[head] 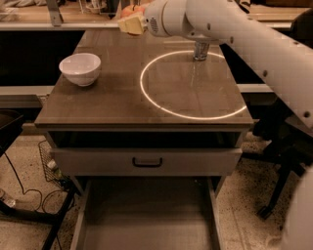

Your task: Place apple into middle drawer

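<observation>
My gripper (131,23) is high over the far edge of the brown table (112,97), at the end of my white arm (230,24), which reaches in from the right. Its pale yellow fingers (128,25) are closed on the apple (130,8), a small red-orange round shape showing just above them at the top of the view. The middle drawer (146,215) stands pulled out at the bottom, a wide grey-brown box with a bare flat floor, far below and nearer than the gripper.
A white bowl (80,68) sits at the table's left. A small metal cylinder (200,50) stands at the far right under my arm. A grey drawer front with a black handle (147,161) sits above the open drawer. A black chair (286,141) is at the right; cables (29,195) lie on the floor at the left.
</observation>
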`<state>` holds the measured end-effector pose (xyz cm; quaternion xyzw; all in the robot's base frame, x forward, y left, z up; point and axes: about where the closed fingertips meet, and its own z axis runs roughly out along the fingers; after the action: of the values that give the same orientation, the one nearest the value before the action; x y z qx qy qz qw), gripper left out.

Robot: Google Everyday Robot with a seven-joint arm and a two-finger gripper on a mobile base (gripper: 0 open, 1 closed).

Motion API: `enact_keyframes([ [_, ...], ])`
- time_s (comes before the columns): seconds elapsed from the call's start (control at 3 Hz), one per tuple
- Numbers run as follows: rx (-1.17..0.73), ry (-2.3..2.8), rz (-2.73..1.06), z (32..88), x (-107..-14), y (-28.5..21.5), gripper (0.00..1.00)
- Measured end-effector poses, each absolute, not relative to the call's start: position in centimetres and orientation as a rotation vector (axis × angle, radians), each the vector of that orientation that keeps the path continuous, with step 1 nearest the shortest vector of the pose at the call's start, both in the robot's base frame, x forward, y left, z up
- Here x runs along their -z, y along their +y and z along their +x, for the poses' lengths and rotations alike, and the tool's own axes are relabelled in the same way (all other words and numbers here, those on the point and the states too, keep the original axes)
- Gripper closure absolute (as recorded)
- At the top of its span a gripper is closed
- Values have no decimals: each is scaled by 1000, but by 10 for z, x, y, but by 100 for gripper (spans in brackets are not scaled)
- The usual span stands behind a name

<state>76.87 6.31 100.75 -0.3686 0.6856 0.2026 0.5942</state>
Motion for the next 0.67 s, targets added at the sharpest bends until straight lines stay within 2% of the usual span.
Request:
enact_keyframes([
  [0.33,-460,1574,-907,700,-1012,75,100],
  [0.67,-490,1598,-977,634,-978,88,100],
])
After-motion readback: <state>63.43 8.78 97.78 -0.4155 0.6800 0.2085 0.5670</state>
